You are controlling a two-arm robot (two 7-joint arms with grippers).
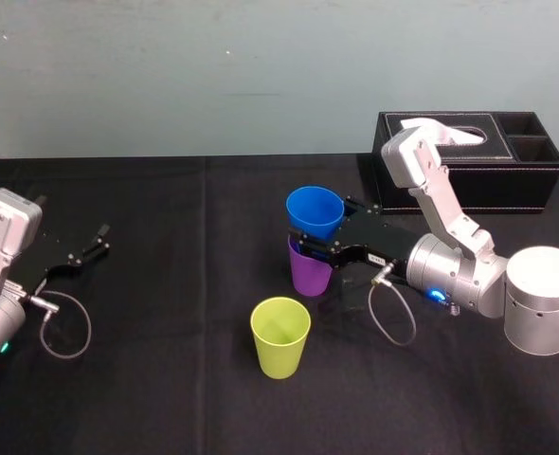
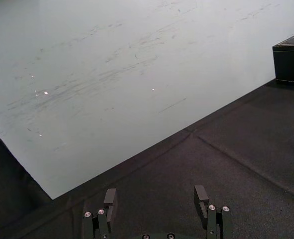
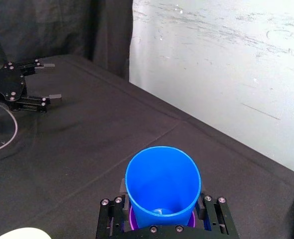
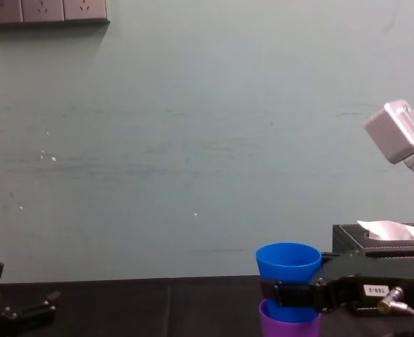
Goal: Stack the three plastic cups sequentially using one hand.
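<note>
The right hand (image 1: 315, 245) is clamped on the blue cup (image 1: 315, 210), low on its wall. The blue cup sits partway inside the purple cup (image 1: 310, 275), which stands upright on the bench (image 1: 166, 379). From the right wrist, a thin purple ring peeks out round the blue wall, so the two look well centred.

The step in hand appears to be seating blue into purple. It is best done by pressing straight down, so the light purple cup neither tips nor skates. The fingers should then spread just enough to clear the blue wall before the hand backs off level.

The yellow-green cup (image 1: 280, 336) stands upright in front of the purple cup, slightly to its left and apart from it. It is likely the next to handle, and a low, careless retreat could knock it.

The black tissue box (image 1: 469, 161) lies behind and to the right of the purple cup, close to the working arm's elbow. The left hand (image 1: 98, 242) lies far to the left of the purple cup, fingers spread and empty.
</note>
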